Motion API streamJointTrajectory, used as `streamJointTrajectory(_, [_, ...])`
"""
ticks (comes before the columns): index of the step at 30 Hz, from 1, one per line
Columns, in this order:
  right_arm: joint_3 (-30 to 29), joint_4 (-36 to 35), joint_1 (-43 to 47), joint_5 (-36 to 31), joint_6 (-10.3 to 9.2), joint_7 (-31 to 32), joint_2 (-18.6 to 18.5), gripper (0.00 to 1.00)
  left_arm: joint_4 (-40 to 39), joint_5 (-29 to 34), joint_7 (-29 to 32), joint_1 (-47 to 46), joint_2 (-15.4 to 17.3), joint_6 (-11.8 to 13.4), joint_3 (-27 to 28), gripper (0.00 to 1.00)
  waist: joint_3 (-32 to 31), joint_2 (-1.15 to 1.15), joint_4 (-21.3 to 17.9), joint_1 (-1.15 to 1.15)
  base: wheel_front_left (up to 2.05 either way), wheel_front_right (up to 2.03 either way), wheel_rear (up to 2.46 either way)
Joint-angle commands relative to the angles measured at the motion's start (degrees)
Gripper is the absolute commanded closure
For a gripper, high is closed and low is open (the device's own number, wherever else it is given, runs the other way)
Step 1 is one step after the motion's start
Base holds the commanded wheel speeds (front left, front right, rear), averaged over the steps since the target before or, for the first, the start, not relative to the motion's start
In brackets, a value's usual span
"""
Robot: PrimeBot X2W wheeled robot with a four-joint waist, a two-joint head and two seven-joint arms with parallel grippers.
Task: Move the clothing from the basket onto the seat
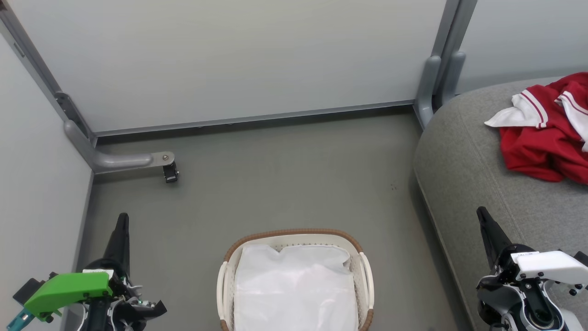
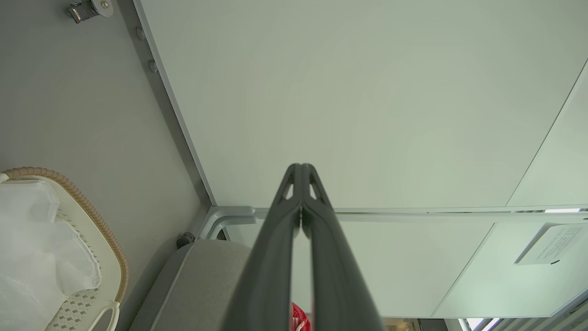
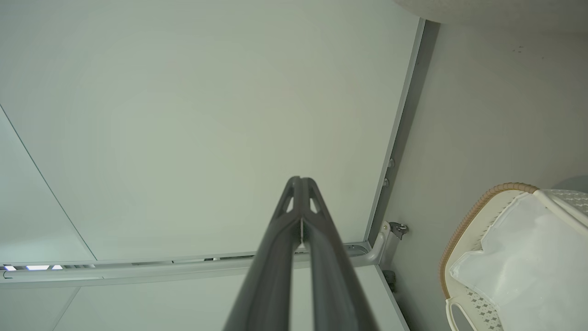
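At the lower left, the left gripper (image 1: 123,219) points up the head view, its two dark fingers pressed together and empty. In the middle, on the grey floor (image 1: 275,184), stands the basket (image 1: 294,233), with a rumpled white liner (image 1: 294,285) inside. The basket's long axis runs left to right, and the frame cuts off its near side. To the right, the clothing (image 1: 546,138) lies in a crumpled heap on the seat (image 1: 459,161). It is red fabric with white panels and red-striped trim, and one white panel reaches left toward the seat's rounded edge. The heap runs off the frame's right side. Below it, the right gripper (image 1: 482,215) is likewise closed and empty.
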Motion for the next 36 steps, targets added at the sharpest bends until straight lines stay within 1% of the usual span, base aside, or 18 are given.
streamJointTrajectory(1, [-0.1, -0.3, -0.4, 0.2, -0.02, 0.2, -0.3, 1.00, -0.1, -0.3, 0.2, -0.5, 0.0, -0.3, 0.1, 1.00, 0.0, 0.00, 0.0, 0.00, 0.00, 0.00, 0.00])
streamJointTrajectory(36, [-0.1, -0.3, -0.4, 0.2, -0.02, 0.2, -0.3, 1.00, -0.1, -0.3, 0.2, -0.5, 0.0, -0.3, 0.1, 1.00, 0.0, 0.00, 0.0, 0.00, 0.00, 0.00, 0.00])
